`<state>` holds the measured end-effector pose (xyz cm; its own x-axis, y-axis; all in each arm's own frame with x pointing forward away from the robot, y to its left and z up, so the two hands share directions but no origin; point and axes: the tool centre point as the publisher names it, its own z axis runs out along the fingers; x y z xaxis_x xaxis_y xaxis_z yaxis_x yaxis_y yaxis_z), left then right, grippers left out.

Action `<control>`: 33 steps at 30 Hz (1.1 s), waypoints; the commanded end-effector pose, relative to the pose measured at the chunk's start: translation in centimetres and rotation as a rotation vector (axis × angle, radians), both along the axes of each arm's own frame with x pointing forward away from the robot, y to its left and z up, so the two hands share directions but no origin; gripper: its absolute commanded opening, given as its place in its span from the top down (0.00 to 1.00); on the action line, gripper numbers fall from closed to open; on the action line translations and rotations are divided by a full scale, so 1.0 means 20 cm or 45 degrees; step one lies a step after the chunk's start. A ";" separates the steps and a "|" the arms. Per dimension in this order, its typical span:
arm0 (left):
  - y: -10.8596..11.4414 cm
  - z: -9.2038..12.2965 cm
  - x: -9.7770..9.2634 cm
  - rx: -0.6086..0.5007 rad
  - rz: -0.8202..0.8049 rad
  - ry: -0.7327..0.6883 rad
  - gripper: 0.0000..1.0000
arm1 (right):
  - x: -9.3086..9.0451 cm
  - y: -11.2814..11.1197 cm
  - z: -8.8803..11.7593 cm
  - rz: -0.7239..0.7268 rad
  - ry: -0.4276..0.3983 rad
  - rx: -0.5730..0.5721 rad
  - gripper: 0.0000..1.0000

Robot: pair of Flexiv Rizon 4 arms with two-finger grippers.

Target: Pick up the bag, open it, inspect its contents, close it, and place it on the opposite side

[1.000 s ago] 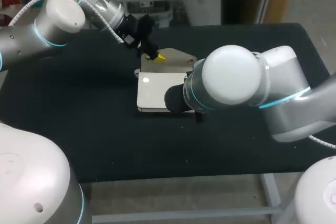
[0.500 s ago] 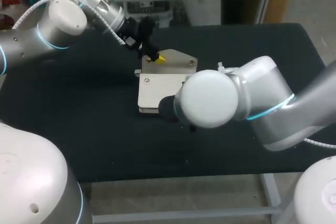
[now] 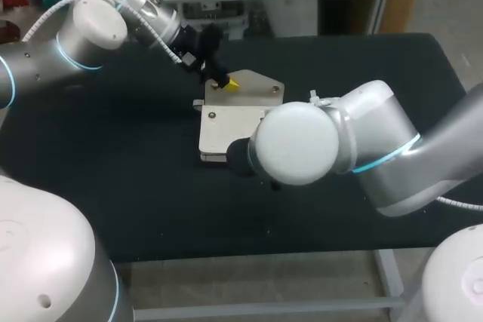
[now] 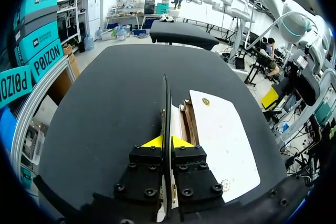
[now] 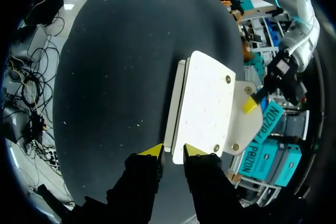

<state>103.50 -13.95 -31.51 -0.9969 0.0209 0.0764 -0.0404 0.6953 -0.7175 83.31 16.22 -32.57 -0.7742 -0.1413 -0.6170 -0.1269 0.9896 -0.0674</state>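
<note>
left gripper (image 4: 167, 141) pinches the white bag's (image 3: 226, 130) lifted flap (image 3: 255, 84) on the black table (image 3: 136, 186); right gripper (image 5: 173, 153), fingers narrowly parted, holds nothing at the bag's edge.

1 black table (image 3: 113, 186) (matte top).

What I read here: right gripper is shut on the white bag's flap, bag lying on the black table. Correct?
Wrong arm: the left gripper is shut on the flap of the white bag, as the left wrist view shows. The right gripper is at the bag's opposite end. Bag lies on the black table.
</note>
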 end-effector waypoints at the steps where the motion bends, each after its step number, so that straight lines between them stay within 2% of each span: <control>1: 0.01 0.00 0.02 -0.009 -0.006 0.005 1.00 | 0.01 0.00 -0.05 -0.024 -0.022 -0.022 0.73; 4: 0.01 0.00 0.02 -0.009 -0.006 -0.001 1.00 | 0.01 -0.01 -0.07 -0.049 -0.069 -0.065 0.67; 10: 0.01 -0.01 0.02 -0.005 -0.015 -0.005 1.00 | 0.05 -0.03 -0.13 -0.054 -0.183 -0.101 0.68; 16: 0.01 -0.04 0.03 -0.005 -0.023 0.003 1.00 | 0.07 -0.01 -0.19 -0.026 -0.220 -0.099 0.63; 18: 0.00 -0.04 0.03 -0.003 -0.033 0.008 1.00 | 0.09 -0.01 -0.21 -0.027 -0.231 -0.092 0.58; 33: -0.01 -0.09 0.05 0.020 -0.072 0.031 1.00 | 0.24 -0.04 -0.25 -0.098 -0.249 -0.038 0.65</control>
